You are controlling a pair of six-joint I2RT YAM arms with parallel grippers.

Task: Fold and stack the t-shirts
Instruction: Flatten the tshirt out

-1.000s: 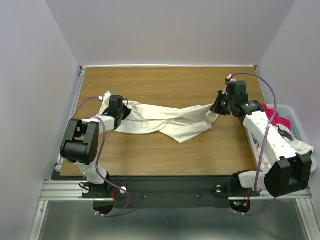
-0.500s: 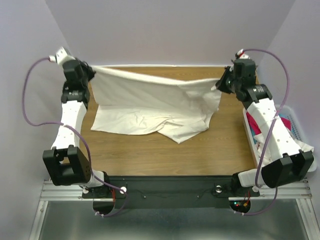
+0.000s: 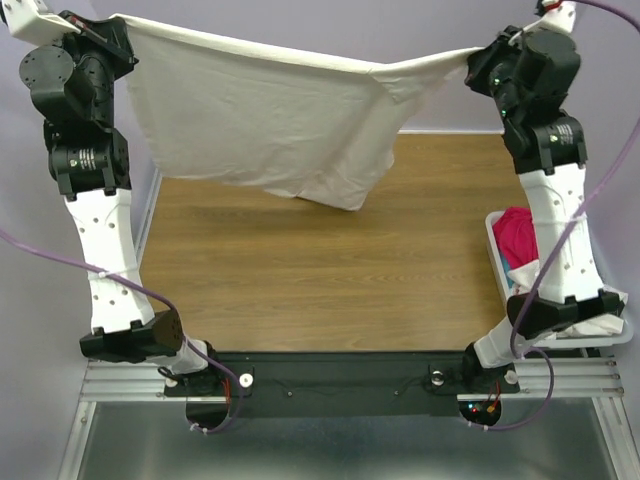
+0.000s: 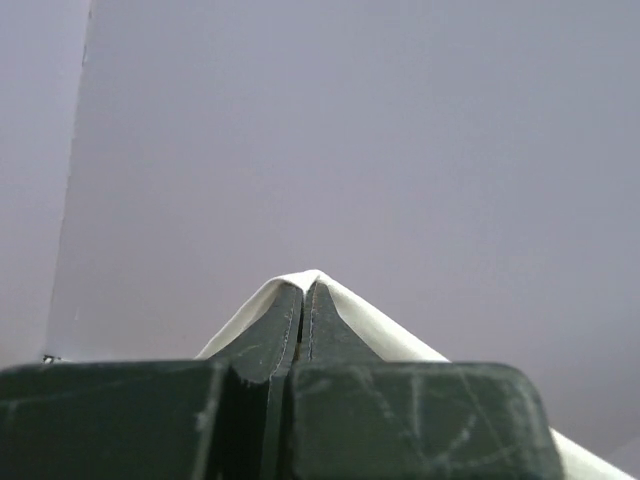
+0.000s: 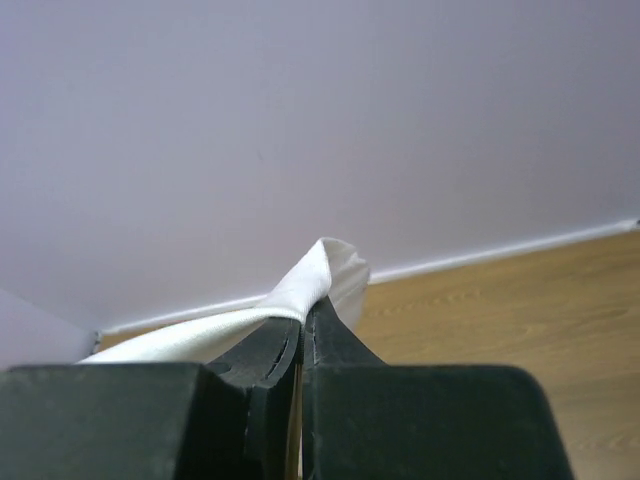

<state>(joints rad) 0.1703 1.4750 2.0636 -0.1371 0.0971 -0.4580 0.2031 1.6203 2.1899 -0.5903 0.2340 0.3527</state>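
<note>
The plain off-white t-shirt (image 3: 265, 120) hangs spread in the air, high above the wooden table (image 3: 320, 280). My left gripper (image 3: 118, 25) is shut on its left top corner; the cloth (image 4: 350, 315) wraps over the closed jaws in the left wrist view. My right gripper (image 3: 478, 62) is shut on its right top corner, where a fold of cloth (image 5: 320, 275) sticks out past the jaws. The shirt sags between them and its lower edge hangs free of the table. The magenta-red t-shirt (image 3: 525, 235) lies in the basket at the right. The white shirt with dark markings is mostly hidden behind my right arm.
A white slatted basket (image 3: 497, 270) stands off the table's right edge, beside my right arm. Lilac walls close in the back and both sides. Both arms are raised tall at the table's left and right edges.
Both grippers have risen and moved apart, lifting the off-white shirt from the table until it hangs stretched in the air.
</note>
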